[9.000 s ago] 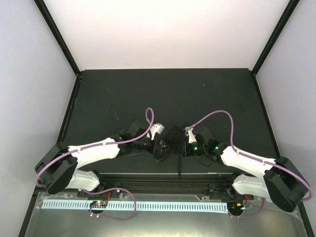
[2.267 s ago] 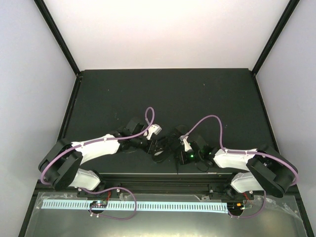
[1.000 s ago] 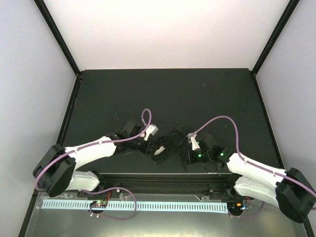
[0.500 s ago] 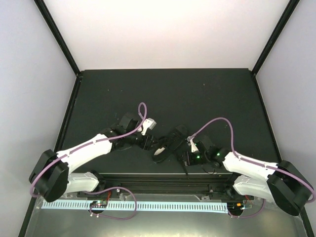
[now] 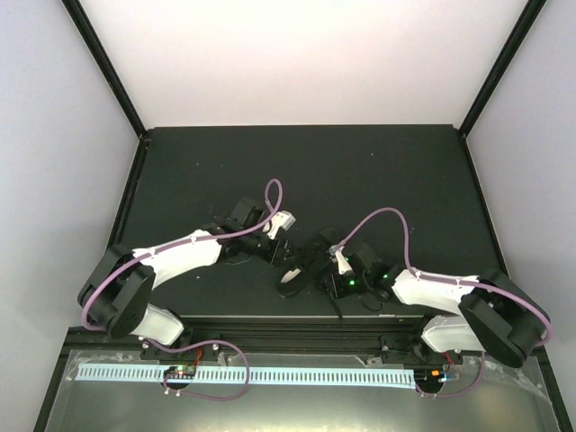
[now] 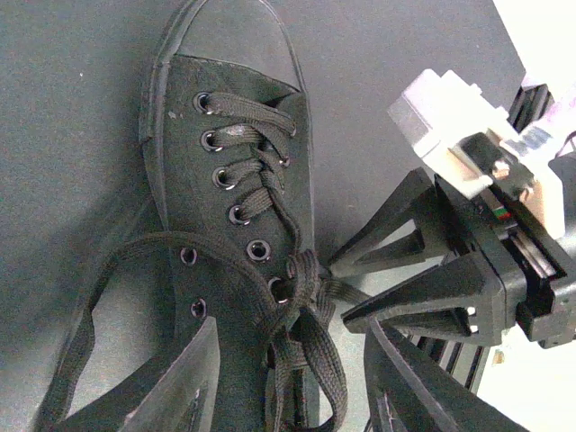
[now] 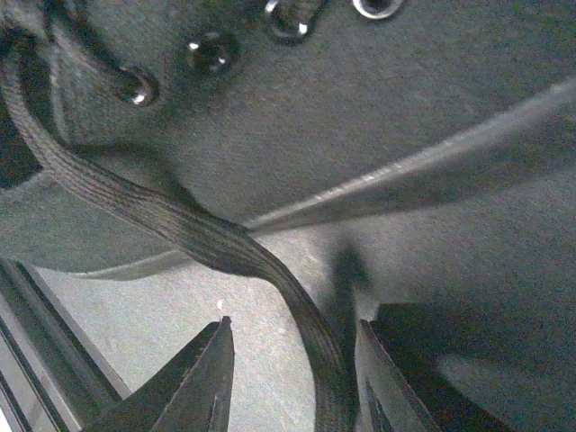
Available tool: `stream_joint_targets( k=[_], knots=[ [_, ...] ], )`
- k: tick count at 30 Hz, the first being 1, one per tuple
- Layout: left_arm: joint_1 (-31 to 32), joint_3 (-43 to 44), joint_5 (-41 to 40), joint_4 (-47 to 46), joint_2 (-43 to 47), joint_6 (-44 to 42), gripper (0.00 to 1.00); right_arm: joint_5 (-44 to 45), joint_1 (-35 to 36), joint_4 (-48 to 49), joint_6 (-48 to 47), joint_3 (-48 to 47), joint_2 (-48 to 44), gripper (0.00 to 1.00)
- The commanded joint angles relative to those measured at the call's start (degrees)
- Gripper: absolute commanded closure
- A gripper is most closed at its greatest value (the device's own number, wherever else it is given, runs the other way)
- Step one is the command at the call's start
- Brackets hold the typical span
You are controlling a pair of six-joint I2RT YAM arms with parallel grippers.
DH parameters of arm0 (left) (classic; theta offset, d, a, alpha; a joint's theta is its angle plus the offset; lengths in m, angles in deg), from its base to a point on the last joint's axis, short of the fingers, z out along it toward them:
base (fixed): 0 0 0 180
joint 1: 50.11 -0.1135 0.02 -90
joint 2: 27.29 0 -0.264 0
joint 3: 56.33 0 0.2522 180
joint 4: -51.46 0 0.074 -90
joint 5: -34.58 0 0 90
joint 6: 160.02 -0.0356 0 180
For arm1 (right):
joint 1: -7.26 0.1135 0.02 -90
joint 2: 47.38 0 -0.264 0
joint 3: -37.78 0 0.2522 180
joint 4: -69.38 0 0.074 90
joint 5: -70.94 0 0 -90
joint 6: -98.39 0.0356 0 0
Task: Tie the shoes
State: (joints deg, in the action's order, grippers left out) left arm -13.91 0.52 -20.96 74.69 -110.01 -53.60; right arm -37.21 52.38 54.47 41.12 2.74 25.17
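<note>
A small black shoe (image 5: 309, 256) with thin black laces lies near the table's front edge, between my two grippers. In the left wrist view the shoe (image 6: 225, 135) points toe up, and its loose laces (image 6: 306, 297) cross below the top eyelets. My left gripper (image 6: 292, 324) is open, one finger on each side of the crossed laces, just above them. My right gripper (image 7: 293, 322) is open, low beside the shoe's side wall (image 7: 360, 117). One lace end (image 7: 225, 247) runs from an eyelet down between its fingers, unpinched. The right gripper also shows in the left wrist view (image 6: 432, 288).
The dark table mat (image 5: 306, 171) stretches behind the shoe. A black rail (image 5: 297, 324) runs along the front edge just below both grippers. A long lace loop (image 6: 81, 333) lies on the mat left of the shoe. White walls enclose the sides.
Both grippers have drawn in to the shoe: the left wrist has shifted right, the right wrist has shifted left. The shoe has barely moved.
</note>
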Motion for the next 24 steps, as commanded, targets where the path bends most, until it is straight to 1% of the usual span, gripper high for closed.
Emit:
stream_joint_targets(
  k=[1,6,13,16,19,24],
  knots=[
    [-0.7,2.5,2.0,-1.6,-1.6,-1.5,0.54,-1.2,0.9,5.1,-2.1,-1.9,3.0,0.62],
    [-1.0,2.8,2.7,-2.7,-2.9,-1.2,0.60,-0.6,0.9,5.4,-1.8,-2.2,4.4,0.80],
    [-1.0,2.7,3.8,-3.2,-4.4,-1.5,0.62,-0.4,0.9,5.0,-1.6,-2.1,3.6,0.86],
    [-1.0,2.8,4.1,-3.4,-5.3,-1.8,0.65,-0.5,0.9,5.1,-1.4,-1.9,3.4,0.89],
    [-1.0,2.8,4.4,-3.8,-6.0,-2.0,0.73,-0.5,0.9,5.3,-1.1,-1.8,2.8,0.93],
    [-1.0,2.5,4.6,-5.8,-6.1,-1.9,0.93,0.2,0.9,4.5,-0.4,-1.4,0.1,0.98]
  ],
)
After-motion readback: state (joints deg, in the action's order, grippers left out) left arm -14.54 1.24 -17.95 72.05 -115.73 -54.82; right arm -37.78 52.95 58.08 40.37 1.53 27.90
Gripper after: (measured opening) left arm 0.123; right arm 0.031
